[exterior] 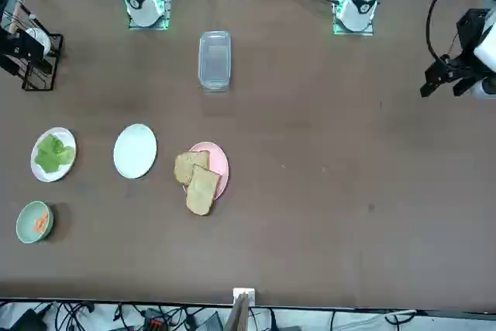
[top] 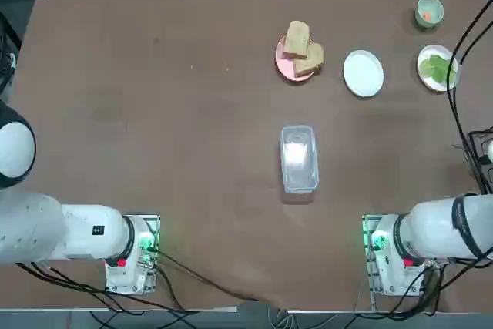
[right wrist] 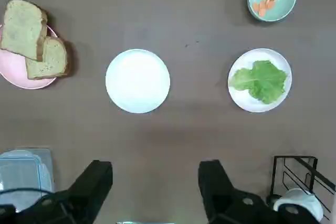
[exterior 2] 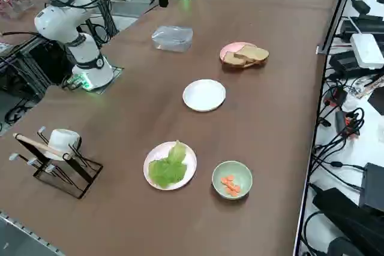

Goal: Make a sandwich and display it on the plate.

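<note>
1. The sandwich is not assembled: two tan-brown bread slices (top: pixel 302 49) lie overlapping on a pink plate (top: pixel 286 65) near the middle of the surface's far edge.
2. The empty white plate (top: pixel 363 73) sits just beside them, with bare brown surface (top: pixel 154 113) all around it.
3. Lettuce (top: pixel 437 69) rests on a second white plate (top: pixel 423 57) near the far right corner.
4. The right claw (right wrist: pixel 155 182) hangs wide open and empty above the surface.

A clear lidded container (top: pixel 299 158) sits mid-frame on the brown tabletop (top: pixel 154 113). A pale-green bowl (top: pixel 429 11) of orange bits occupies the upper right; a wire rack (exterior 2: pixel 57 163) stands lower left in the side view.
</note>
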Motion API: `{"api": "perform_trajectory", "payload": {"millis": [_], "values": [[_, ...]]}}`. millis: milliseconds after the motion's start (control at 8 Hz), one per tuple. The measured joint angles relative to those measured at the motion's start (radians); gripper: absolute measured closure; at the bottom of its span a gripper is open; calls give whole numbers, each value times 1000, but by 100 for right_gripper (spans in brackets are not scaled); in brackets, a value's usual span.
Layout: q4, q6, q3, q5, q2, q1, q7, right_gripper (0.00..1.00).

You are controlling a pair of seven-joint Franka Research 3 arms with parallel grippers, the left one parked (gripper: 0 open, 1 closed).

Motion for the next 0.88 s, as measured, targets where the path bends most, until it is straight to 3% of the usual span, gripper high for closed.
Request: {"api": "perform_trajectory", "payload": {"millis": [500,875], "values": [[3,-1,4,9,7,6,3,0],[17,58,12,15,101,69,13,0]]}}
